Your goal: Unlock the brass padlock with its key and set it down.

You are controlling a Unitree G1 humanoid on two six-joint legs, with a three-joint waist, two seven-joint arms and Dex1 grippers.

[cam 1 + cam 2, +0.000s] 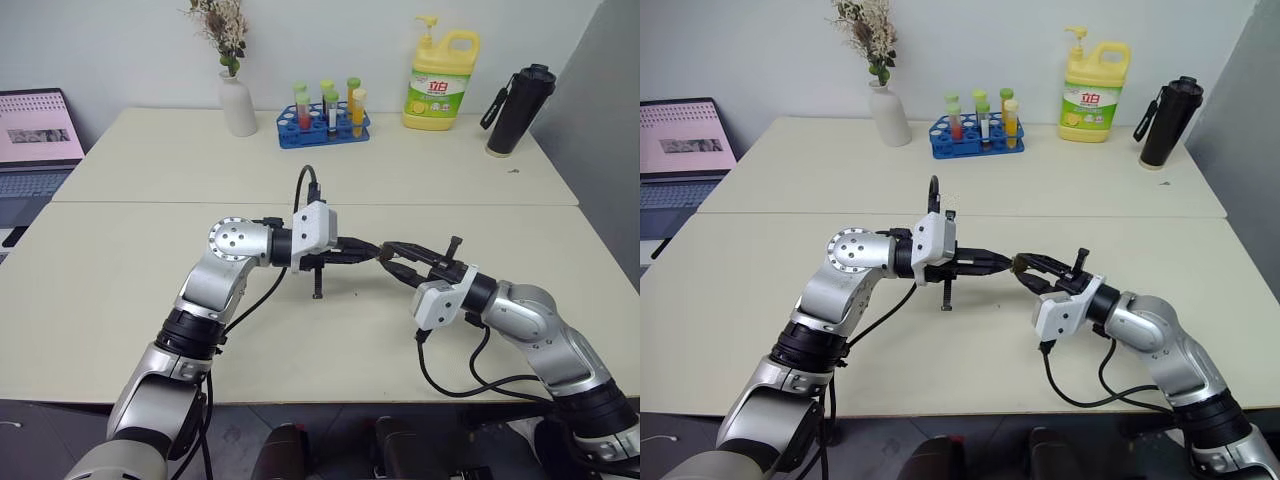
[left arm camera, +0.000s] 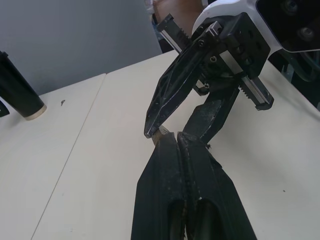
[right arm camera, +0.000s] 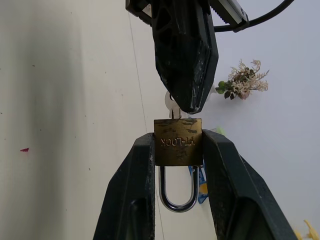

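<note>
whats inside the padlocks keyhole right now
The key sits in the brass padlock, only its silvery head showing; the blade is hidden inside the body, and the left gripper covers the head's top.

**What you can't really make out here**

Key (image 3: 172, 109) is mostly buried btw the left gripper (image 3: 186, 102) fingertips, only a sliver of silver shows above the brass padlock (image 3: 178, 142). Shackle sits between the right gripper (image 3: 178, 150) fingers, uncovered. In head views the padlock (image 1: 1018, 264) is too small to read. Laptop (image 1: 35, 150) cut off by the pic edge.

Brass padlock (image 3: 178, 142), shackle closed, key (image 3: 172, 108) inserted.
</note>
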